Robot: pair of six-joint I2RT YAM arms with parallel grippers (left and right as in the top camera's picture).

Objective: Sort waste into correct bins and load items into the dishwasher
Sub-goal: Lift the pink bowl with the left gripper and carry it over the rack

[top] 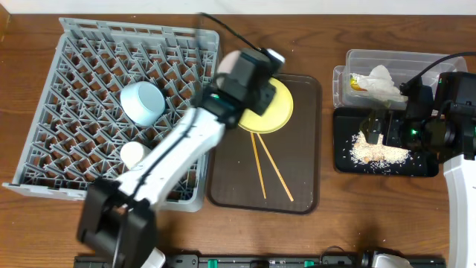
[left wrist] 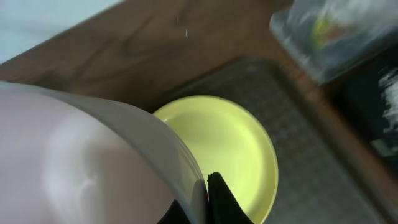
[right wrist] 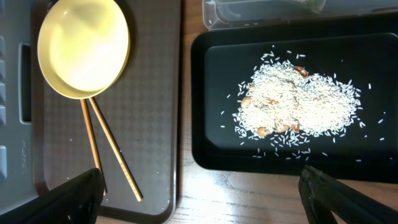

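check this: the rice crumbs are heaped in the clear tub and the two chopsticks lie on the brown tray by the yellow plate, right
One slip: the rice crumbs are heaped in the black tray, not the clear tub, as the right wrist view shows. The two chopsticks do lie on the brown tray by the yellow plate.

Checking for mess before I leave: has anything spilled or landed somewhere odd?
Nothing stands out. The loose white rice is scattered but all inside the glossy black rectangular tray; none shows on the wooden table. The two thin wooden chopsticks lie splayed on the dark brown serving tray.
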